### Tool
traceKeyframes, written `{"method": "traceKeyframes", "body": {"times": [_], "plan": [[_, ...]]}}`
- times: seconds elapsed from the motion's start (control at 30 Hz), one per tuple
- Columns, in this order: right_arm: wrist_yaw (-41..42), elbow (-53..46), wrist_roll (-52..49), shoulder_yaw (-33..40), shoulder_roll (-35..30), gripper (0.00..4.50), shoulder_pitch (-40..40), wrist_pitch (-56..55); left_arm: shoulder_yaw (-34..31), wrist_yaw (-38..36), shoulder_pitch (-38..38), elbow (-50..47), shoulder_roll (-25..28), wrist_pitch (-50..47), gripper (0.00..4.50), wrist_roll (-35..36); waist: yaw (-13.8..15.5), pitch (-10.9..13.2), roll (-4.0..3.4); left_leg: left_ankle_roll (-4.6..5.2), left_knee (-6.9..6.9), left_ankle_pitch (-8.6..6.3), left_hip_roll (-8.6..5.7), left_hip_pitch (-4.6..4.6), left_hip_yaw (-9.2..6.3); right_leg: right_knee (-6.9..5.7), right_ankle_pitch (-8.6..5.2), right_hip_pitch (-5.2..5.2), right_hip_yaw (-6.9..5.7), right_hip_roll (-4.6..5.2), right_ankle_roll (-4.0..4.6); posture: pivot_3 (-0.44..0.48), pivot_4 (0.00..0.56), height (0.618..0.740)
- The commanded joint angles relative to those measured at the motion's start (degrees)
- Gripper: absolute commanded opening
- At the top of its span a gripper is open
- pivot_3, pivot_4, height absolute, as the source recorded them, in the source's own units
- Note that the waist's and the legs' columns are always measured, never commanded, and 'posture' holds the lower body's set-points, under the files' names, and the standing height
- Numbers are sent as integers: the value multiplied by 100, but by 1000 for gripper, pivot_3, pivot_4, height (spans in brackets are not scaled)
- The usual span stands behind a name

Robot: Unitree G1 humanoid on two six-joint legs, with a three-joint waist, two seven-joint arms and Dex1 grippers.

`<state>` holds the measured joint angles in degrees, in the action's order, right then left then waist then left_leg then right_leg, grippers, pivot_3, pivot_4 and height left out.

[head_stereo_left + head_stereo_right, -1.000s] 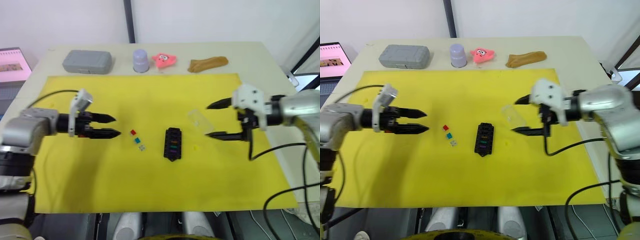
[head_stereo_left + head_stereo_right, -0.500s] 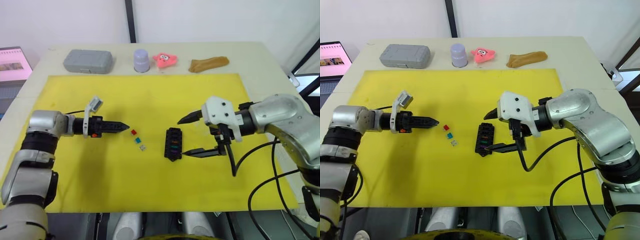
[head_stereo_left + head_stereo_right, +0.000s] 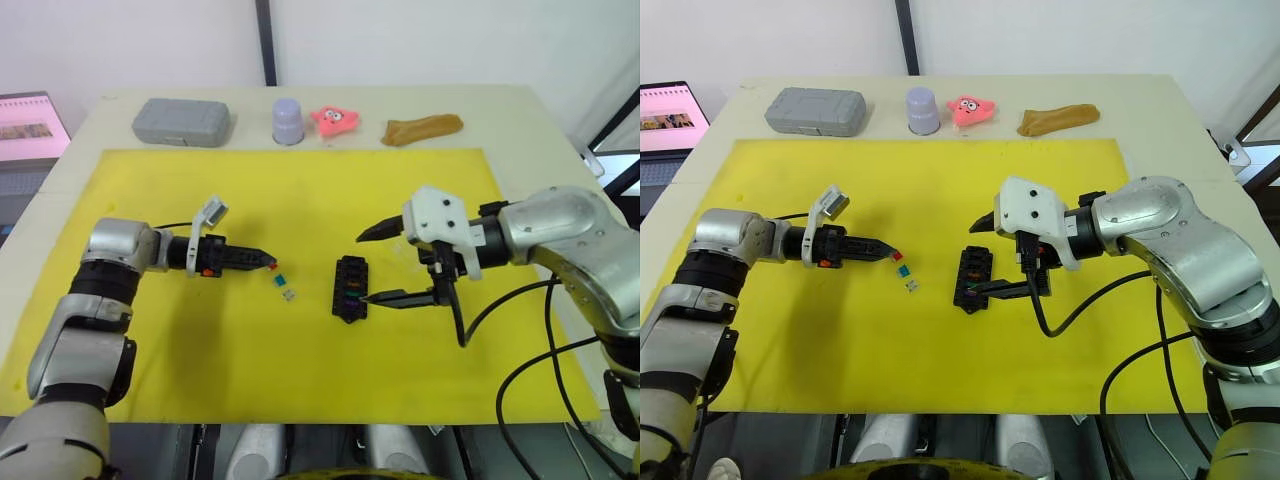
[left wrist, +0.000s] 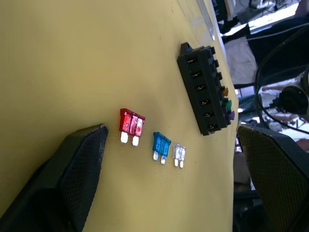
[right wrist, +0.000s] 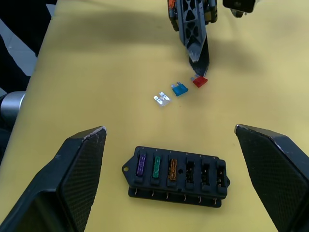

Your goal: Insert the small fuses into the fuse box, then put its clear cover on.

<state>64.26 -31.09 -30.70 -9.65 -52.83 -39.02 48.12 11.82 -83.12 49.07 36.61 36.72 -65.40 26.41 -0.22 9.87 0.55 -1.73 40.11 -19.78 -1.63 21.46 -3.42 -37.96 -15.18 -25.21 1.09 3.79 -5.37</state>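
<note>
Fuse box (image 5: pixel 176 176) (no legible writing), left end effector (image 4: pixel 169 193) spread, right end effector (image 5: pixel 171 179) spread

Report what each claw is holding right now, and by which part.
Nothing is held. The left claw is open around the red fuse on the mat; the right claw is open, well above the fuse box.

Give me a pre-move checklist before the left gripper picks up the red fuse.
1. Left gripper open around the target: ok, its fingers stand wide apart.
2. Red fuse reachable: ok, it lies flat on the yellow mat at the fingertips.
3. Neighbours apart: ok, the blue fuse and clear fuse lie beside it, not touching.
4. Free slots in the fuse box: ok, three hold fuses, three look empty.
5. Right gripper open above the box: ok, not gripping.
6. Clear cover located: ok, it lies on the mat to the right of the fuse box.
</note>
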Motion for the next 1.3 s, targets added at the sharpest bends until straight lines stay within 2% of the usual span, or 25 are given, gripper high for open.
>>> {"method": "traceKeyframes", "body": {"times": [0.03, 0.1, 0.2, 0.23, 0.5, 0.63, 0.8, 0.87, 0.97, 1.0, 1.3], "plan": [[-76, -132, -74, 113, 11, 4479, -161, 25, 209, 8, 61, 226, -279, 71, 4500, -144, 30, -1, -1, 0, 0, 0, -1, 0, 0, 0, 0, 0, 0, 0, 0, 0, 150, 740], [-116, -156, -84, 122, 16, 4479, -155, 55, 269, -4, 76, 357, -329, 212, 4500, -285, 74, -2, -1, 0, 1, 0, -4, -1, 0, 0, 0, 2, 0, 1, 0, 0, 150, 740], [-182, -182, -100, 114, 28, 4500, -162, 96, 297, -72, 54, 408, -347, 290, 3804, -372, 95, -3, 0, 0, 2, 0, -9, -2, -1, 1, 0, 5, 0, 7, 0, 0, 150, 740], [-195, -187, -103, 109, 33, 4500, -166, 100, 323, -69, 32, 426, -341, 338, 3307, -428, 90, -3, 0, 1, 2, 0, -10, -1, -1, 2, 0, 4, 0, 7, 0, 0, 150, 740], [-243, -167, -90, 62, 63, 4500, -203, 87, 308, -108, -43, 666, -321, 602, 3307, -679, 77, -4, 0, 1, 2, 0, -9, -4, 1, 1, 0, 4, 0, 5, 0, 0, 150, 740], [-243, -169, -89, 60, 73, 4500, -202, 70, 298, -55, -68, 736, -330, 670, 2144, -752, 59, -4, 0, 1, 1, 0, -9, -4, 1, 1, 0, 3, 0, 3, 0, 0, 150, 740], [-251, -178, -87, 61, 72, 4500, -195, 57, 265, -7, -141, 785, -362, 772, 2144, -817, 47, -5, -1, 1, 1, 0, -7, -5, 1, 1, 0, 3, 0, 3, 0, 0, 150, 740], [-253, -182, -97, 67, 72, 4500, -194, 61, 238, 27, -151, 799, -376, 781, 1615, -814, 45, -5, 0, 1, 1, 0, -7, -5, 1, 1, 0, 3, 0, 3, 0, 0, 150, 740], [-267, -176, -94, 55, 85, 4500, -203, 65, 212, 56, -152, 823, -389, 789, 312, -843, 45, -5, 0, 1, 0, -1, -7, -5, 1, 1, 0, 2, 0, 3, 0, 0, 150, 740], [-270, -177, -99, 56, 87, 4500, -206, 70, 214, 69, -157, 838, -393, 803, 84, -872, 46, -5, 0, 1, 0, -1, -7, -5, 1, 1, 0, 2, 0, 3, 0, 0, 150, 740], [-319, -177, -115, 30, 132, 4500, -213, 96, 185, 44, -196, 887, -341, 907, 84, -945, 33, -7, -3, 1, 0, 0, -5, -7, 1, 0, 0, 3, 0, 2, 0, 0, 150, 740]]}}
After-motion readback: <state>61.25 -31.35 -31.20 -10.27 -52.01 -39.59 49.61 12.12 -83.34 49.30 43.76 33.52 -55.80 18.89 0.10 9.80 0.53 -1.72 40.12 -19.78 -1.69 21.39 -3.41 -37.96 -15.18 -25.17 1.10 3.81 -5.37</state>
